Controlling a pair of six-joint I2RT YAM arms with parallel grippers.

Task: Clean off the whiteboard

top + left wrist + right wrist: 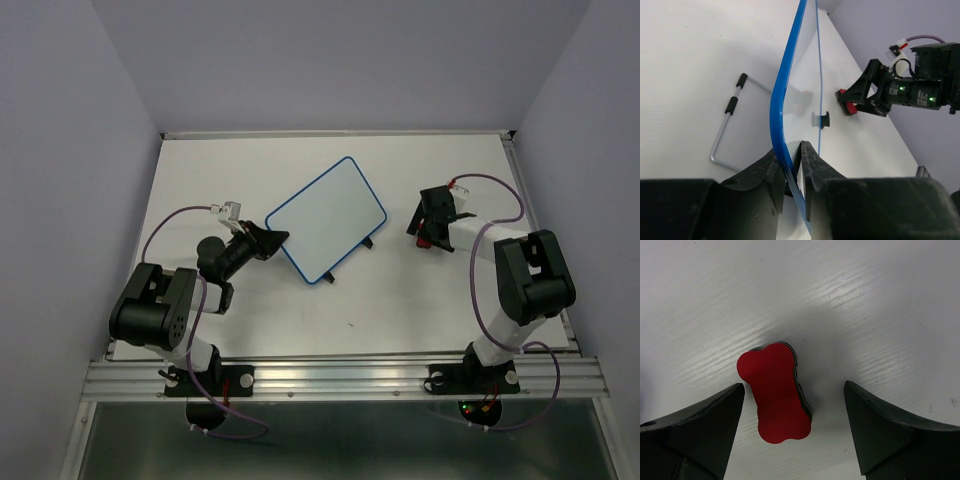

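Note:
The whiteboard [328, 218] is a blue-rimmed white panel lying askew mid-table; its face looks blank in the top view. My left gripper [275, 240] is shut on its near-left corner. In the left wrist view the blue rim [785, 85] runs up from between the closed fingers of that gripper [795, 160]. A red bone-shaped eraser [776, 392] lies on the table. My right gripper [794, 385] hangs open over it, a finger on each side, neither touching. The top view shows the right gripper [425, 235] to the right of the board.
A bent metal wire stand [727, 130] with black sleeves is under the board. Two small black feet show at the board's near-right edge. The right arm [520, 280] stands at the table's right side, with walls close around.

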